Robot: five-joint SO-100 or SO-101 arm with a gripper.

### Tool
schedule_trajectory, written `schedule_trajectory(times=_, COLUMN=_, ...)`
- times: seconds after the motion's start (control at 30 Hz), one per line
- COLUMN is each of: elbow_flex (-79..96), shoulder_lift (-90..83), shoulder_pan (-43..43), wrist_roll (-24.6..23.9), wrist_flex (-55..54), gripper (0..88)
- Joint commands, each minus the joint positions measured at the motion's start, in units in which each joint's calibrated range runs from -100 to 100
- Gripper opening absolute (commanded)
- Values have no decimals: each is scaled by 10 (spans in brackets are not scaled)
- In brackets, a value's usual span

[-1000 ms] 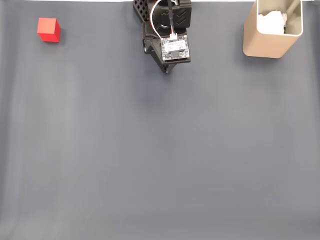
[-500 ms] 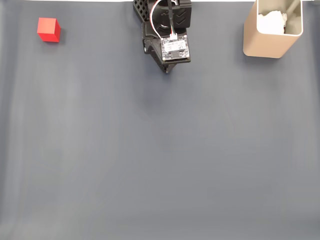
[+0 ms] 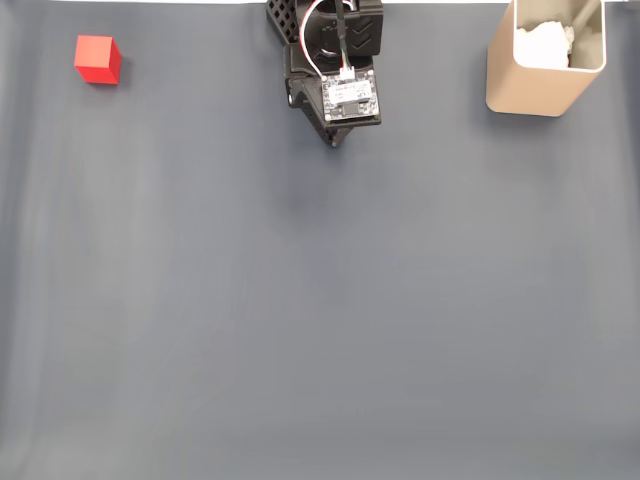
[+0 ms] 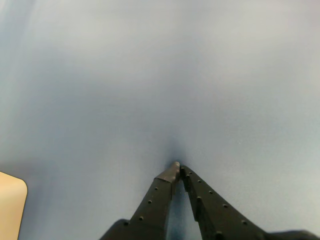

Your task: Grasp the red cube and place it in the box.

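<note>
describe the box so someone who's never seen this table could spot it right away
In the fixed view, start from the black arm at the top middle of the grey table and look to the top right corner. There stands the box, a tall beige container with rounded corners and something white inside. The red cube in the opposite top left corner is far smaller and solid.

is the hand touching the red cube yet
Apart. In the fixed view the red cube sits alone at far left on the grey mat, with bare mat between it and the hand at top centre.
</note>
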Motion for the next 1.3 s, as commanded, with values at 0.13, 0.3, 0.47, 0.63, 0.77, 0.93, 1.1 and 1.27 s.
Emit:
schedule_trajectory(times=0.13, elbow_flex=5, shoulder_lift=1, shoulder_pan=4, wrist_roll=3, wrist_flex=9, gripper=6)
schedule_trajectory(times=0.3, elbow_flex=5, shoulder_lift=1, shoulder_pan=4, wrist_roll=3, wrist_flex=9, gripper=6)
schedule_trajectory(times=0.47, elbow_flex=5, shoulder_lift=1, shoulder_pan=4, wrist_roll=3, wrist_flex=9, gripper=6)
schedule_trajectory(times=0.63, elbow_flex=5, shoulder_lift=1, shoulder_pan=3, wrist_roll=3, wrist_flex=9, gripper=6)
schedule_trajectory(times=0.77, elbow_flex=5, shoulder_lift=1, shoulder_pan=3, wrist_roll=3, wrist_flex=9, gripper=2)
schedule_trajectory(times=0.93, elbow_flex=5, shoulder_lift=1, shoulder_pan=3, wrist_roll=3, wrist_flex=9, gripper=2)
schedule_trajectory(times=1.1, elbow_flex=5, shoulder_lift=1, shoulder_pan=4, wrist_roll=1, wrist_flex=6, gripper=2)
schedule_trajectory(times=1.27, elbow_flex=5, shoulder_lift=1, shoulder_pan=7, wrist_roll=-10, wrist_flex=-69, gripper=2)
